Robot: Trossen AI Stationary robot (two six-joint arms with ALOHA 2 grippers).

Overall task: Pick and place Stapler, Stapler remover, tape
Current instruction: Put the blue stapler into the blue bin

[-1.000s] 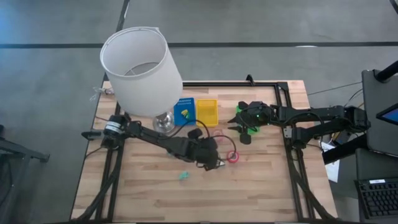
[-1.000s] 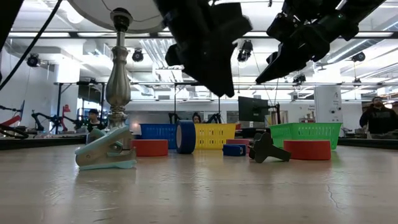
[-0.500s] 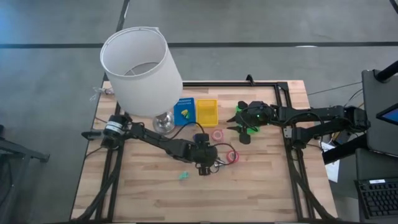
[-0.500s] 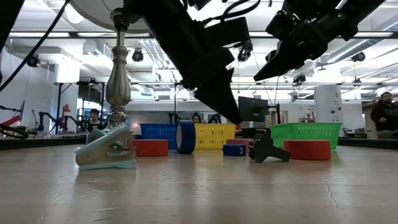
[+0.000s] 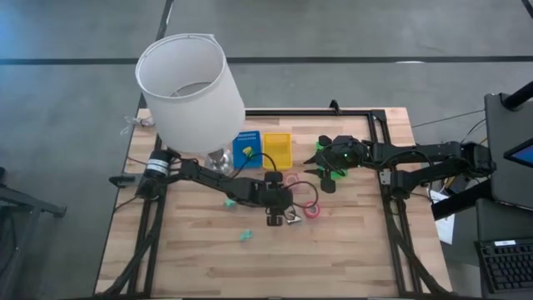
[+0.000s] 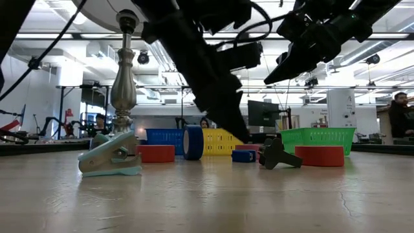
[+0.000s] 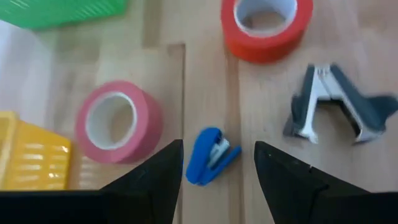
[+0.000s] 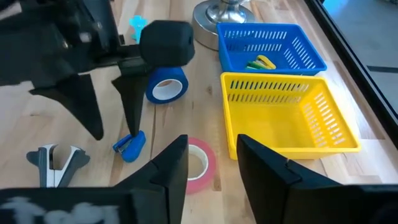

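The small blue stapler (image 7: 210,157) lies on the wooden table between the open fingers of my left gripper (image 7: 217,145), which hangs just above it at mid-table (image 5: 281,217). The silvery-grey stapler remover (image 7: 333,106) lies beside it on its far side from the pink tape roll (image 7: 117,122). A red tape roll (image 7: 266,25) lies flat beyond the remover. Only two of the red-pink rolls show there. My right gripper (image 5: 322,167) hovers open and high near the green tray (image 5: 335,150).
A blue tape roll (image 8: 166,87) stands on edge near the lamp base (image 8: 225,11). Yellow tray (image 5: 277,148) and blue tray (image 5: 246,149) sit side by side at the far edge. The tall lamp's white shade (image 5: 190,92) overhangs the left arm. A teal plastic clip (image 6: 110,158) lies toward the near edge.
My left gripper has come down from high above the table, toward the blue stapler, and now its open fingers point down close over it. The right arm has kept still.
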